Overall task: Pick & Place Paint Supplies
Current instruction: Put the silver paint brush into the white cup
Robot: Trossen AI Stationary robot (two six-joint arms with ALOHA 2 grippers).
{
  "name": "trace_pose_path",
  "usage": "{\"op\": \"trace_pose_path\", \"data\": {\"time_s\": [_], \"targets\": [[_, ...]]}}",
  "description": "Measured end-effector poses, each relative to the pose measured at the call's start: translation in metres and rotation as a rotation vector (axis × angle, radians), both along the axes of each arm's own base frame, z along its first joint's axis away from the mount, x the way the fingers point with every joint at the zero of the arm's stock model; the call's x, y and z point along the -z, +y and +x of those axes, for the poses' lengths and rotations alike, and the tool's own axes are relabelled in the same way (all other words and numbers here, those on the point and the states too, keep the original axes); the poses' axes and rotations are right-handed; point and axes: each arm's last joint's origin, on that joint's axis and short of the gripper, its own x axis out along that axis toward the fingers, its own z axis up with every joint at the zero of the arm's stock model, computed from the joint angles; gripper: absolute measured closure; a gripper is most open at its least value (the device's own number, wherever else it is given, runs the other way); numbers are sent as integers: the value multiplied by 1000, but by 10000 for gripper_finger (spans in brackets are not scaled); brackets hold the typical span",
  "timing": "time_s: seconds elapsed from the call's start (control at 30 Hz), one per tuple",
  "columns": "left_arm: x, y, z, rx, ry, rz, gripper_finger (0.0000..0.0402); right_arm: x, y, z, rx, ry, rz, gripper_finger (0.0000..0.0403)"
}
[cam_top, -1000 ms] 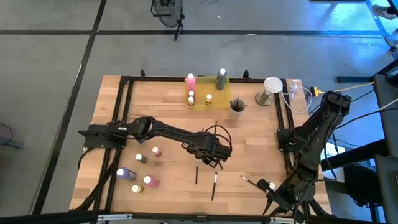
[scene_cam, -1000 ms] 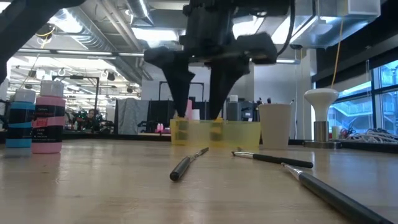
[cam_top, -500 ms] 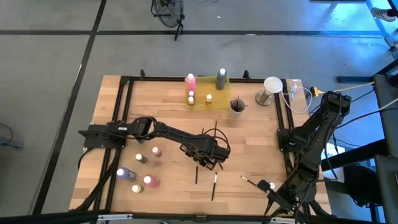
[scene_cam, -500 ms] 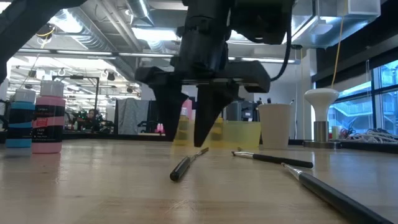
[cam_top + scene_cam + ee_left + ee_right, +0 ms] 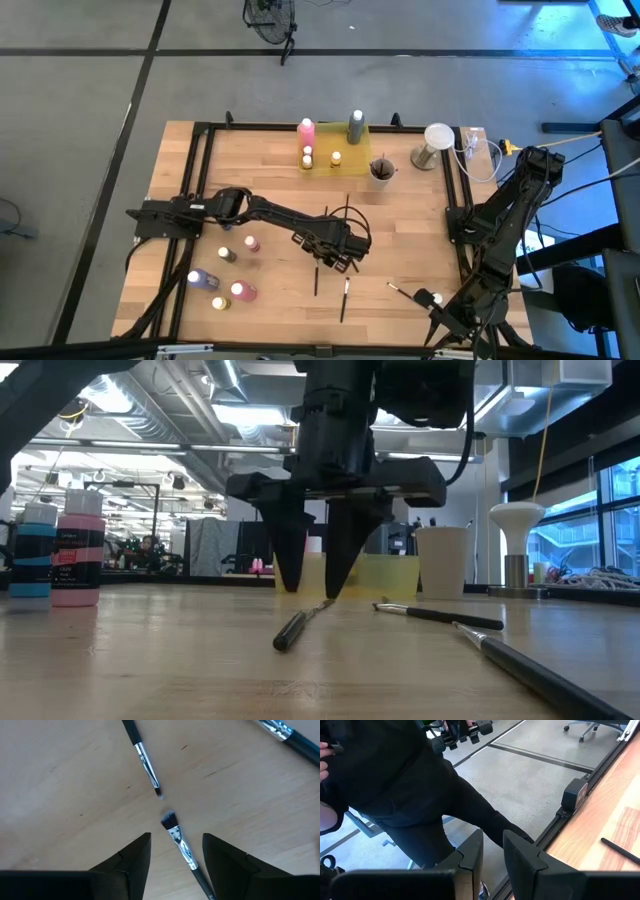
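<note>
left tool low over bench, fingers spread astride a paintbrush, tips near the wood, not pinching. right tool parked off bench edge, fingers nearly together, empty.

Wooden table on black frame. Around table: grey concrete floor with dark lines, fan. Beyond table: ceiling lights, windows at one side.

High cam overhead, low cam table-level; both share table, wrist cams close.
</note>
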Motion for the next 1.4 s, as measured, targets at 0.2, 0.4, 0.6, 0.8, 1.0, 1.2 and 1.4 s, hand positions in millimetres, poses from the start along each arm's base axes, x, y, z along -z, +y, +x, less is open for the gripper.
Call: {"op": "trace_pose_path", "data": {"time_s": [0.2,0.4,0.6,0.8,1.0,1.2,1.4], "targets": [[0,0,0,-3,-7,14,229,0,0,0,1,0,0,325],[0,1,1,-20,-14,45,229,0,0,0,1,-1,0,324],[7,1,-2,-43,9,27,229,0,0,0,1,-1,1,324],[20,-1,-3,-38,-11,-21,229,0,0,0,1,-1,0,324],[23,-2,-3,-15,-20,-23,229,0,0,0,1,-1,0,324],[25,-6,-4,2,-24,-1,229,0,0,0,1,-1,-1,324],[26,-7,-4,3,-22,-2,229,0,0,0,1,-1,0,324]]}}
